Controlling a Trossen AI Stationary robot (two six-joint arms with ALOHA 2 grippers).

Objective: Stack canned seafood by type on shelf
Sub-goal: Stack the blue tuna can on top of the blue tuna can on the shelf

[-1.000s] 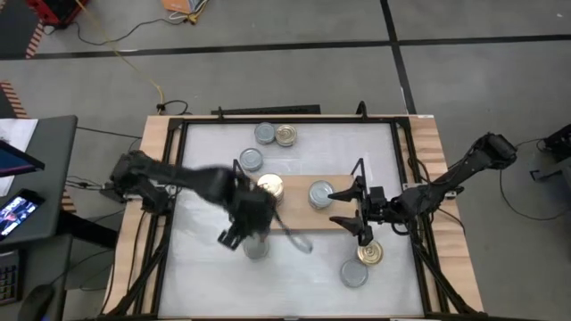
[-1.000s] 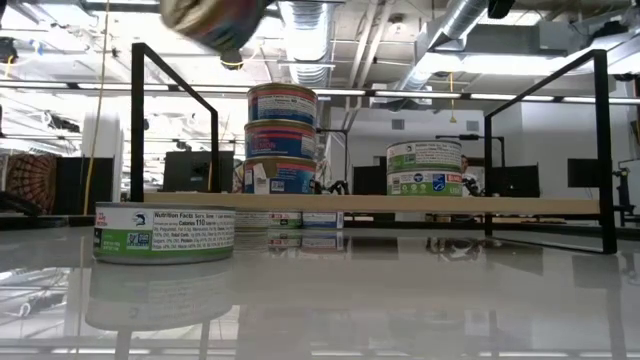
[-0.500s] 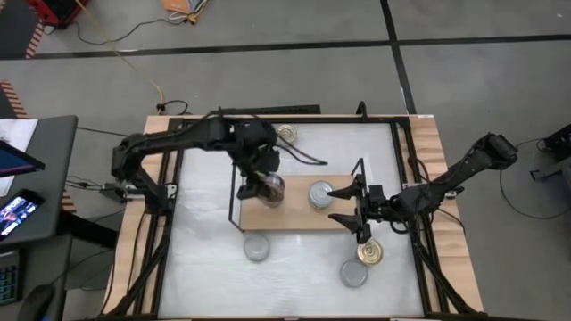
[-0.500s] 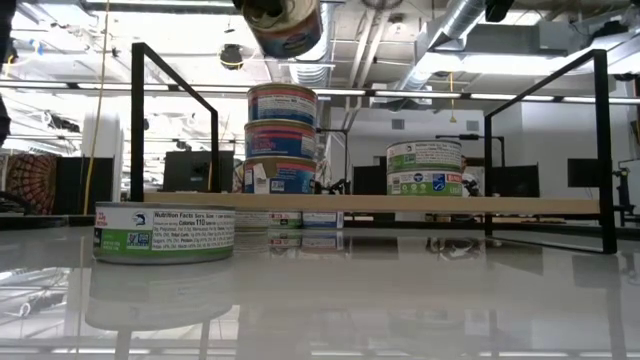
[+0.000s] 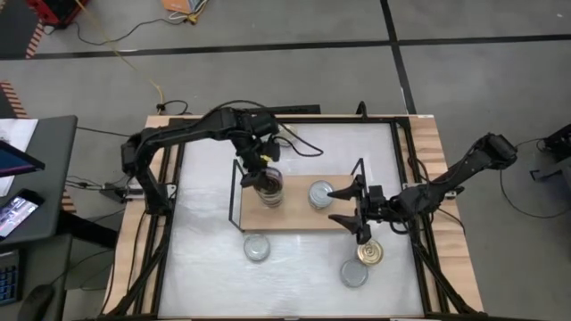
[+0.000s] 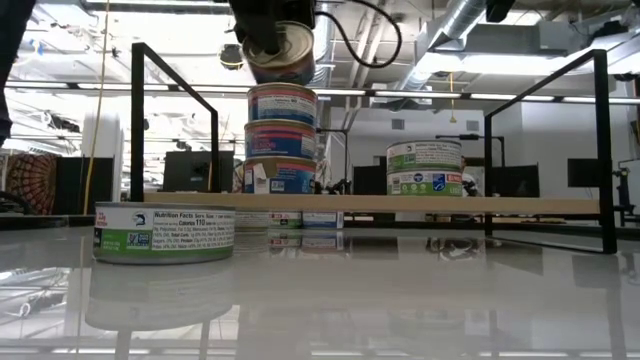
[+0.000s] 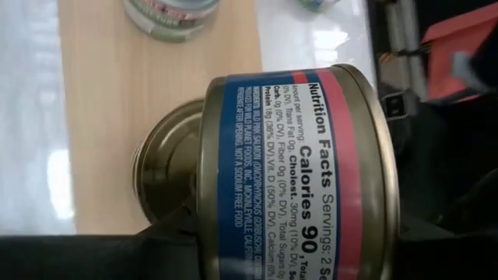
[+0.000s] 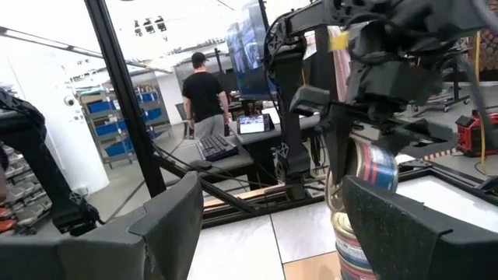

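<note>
Above the shelf, seen from the high view, the left gripper hangs over the stack of tins at the shelf's left end, w/ a blue-and-red tin clamped in its fingers, so approx. half closed around it. I judge it is there to add this tin to the same-type stack. The right gripper waits at the shelf's right end, fingers spread wide and holding nothing, just beside the green-label stack. Loose tins lie on the counter in front of the shelf: one silver near its left end, one gold and one silver near its right end. The arm hides the stack's top.

Low view: the held tin is tilted and just above the three stacked tins, not yet resting on them, as far as I can tell. The green-label stack is two high, toward the shelf's right frame. One green-label tin sits on the counter in front. The gripper is cut off at the top.

Left wrist view: the tin fills the frame, label side on; the gold lid of the stack shows behind it, partly covered. The fingers are mostly hidden.

Right wrist view: own fingers stand apart, empty; the left arm w/ its tin is over the stack. A person stands far behind the shelf, back turned.
</note>
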